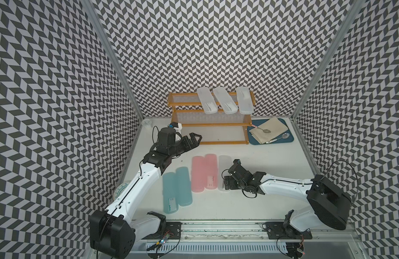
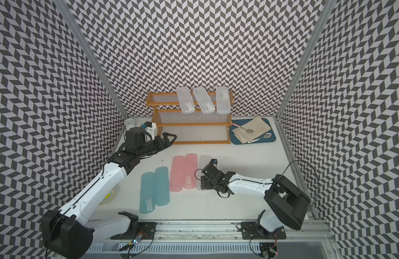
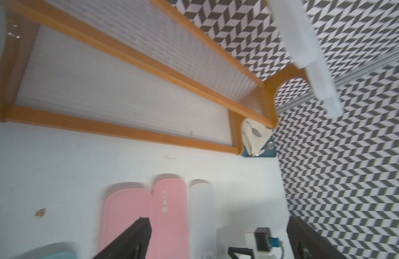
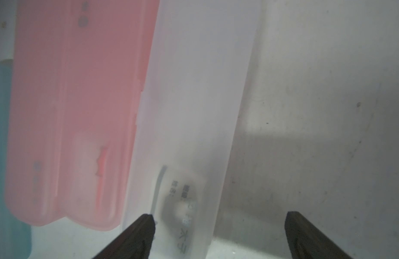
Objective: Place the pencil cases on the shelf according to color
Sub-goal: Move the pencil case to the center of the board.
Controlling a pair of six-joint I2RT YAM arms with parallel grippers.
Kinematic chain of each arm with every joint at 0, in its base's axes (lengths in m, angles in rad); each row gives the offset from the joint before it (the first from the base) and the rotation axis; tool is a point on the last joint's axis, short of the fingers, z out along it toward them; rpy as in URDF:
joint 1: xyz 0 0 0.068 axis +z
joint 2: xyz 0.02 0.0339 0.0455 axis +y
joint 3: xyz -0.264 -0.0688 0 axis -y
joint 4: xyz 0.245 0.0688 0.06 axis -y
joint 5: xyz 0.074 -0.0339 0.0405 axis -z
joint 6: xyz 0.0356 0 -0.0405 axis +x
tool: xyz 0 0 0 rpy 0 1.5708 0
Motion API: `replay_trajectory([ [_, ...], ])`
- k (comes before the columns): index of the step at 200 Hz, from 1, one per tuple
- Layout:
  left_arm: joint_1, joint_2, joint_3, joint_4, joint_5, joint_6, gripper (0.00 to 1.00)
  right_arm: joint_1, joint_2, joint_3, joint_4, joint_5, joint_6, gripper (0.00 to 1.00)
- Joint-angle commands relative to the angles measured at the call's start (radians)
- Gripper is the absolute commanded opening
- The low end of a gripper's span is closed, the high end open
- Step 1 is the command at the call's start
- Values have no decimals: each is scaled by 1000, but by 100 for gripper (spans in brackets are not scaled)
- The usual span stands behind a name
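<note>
While spread wide and grasping nothing: right gripper (image 1: 226,183) low over near end of frosted white case (image 1: 224,166) on bench (image 1: 250,201). Left gripper (image 1: 197,141) likewise released, near shelf (image 1: 187,104). 3 white cases (image 1: 225,99) on top tier, overhanging front. 2 pink cases (image 1: 197,172), 2 teal cases (image 1: 170,192) flat on bench.

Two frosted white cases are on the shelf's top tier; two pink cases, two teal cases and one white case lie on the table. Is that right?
No: three frosted white cases are on the shelf's top tier, not two, as both top views show. Two pink cases, two teal cases and one white case lie on the table.
</note>
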Motion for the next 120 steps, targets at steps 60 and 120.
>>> replay_trajectory([
  [60, -20, -91, 132, -7, 27, -232, 100, 14, -13, 26, 128, -102, 12, 95],
  [120, -1, -111, 152, -4, 55, -212, 100, 59, 143, 102, 128, -107, 15, 94],
])
